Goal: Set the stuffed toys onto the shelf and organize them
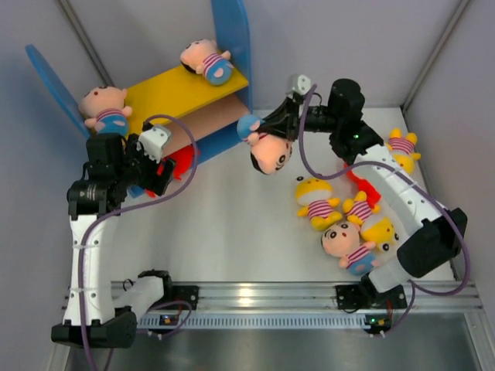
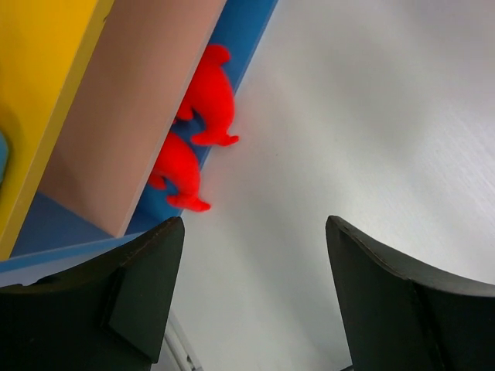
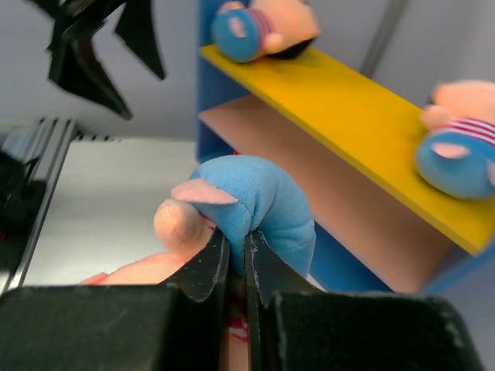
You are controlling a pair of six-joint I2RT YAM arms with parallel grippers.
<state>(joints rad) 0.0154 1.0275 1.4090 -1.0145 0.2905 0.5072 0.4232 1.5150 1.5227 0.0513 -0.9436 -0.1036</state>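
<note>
Doll (image 3: 259, 193) between rt tool (image 3: 236, 246) tips

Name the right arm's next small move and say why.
Probably carry the doll left toward the open left gripper, to hand it over. The right end effector is shut on its blue bottom, beside the shelf's side panel, and two other dolls already occupy the board's ends.

My left arm (image 1: 77, 255) and right arm (image 1: 402, 193) are white shells between black joint housings. A purple cable (image 1: 186, 154) runs along each. My fingers (image 2: 139, 301) are broad, matte black, with bevelled edges. My black bases (image 1: 166, 294) sit on a silver rail (image 1: 255, 294) at the tabletop's near edge.
</note>
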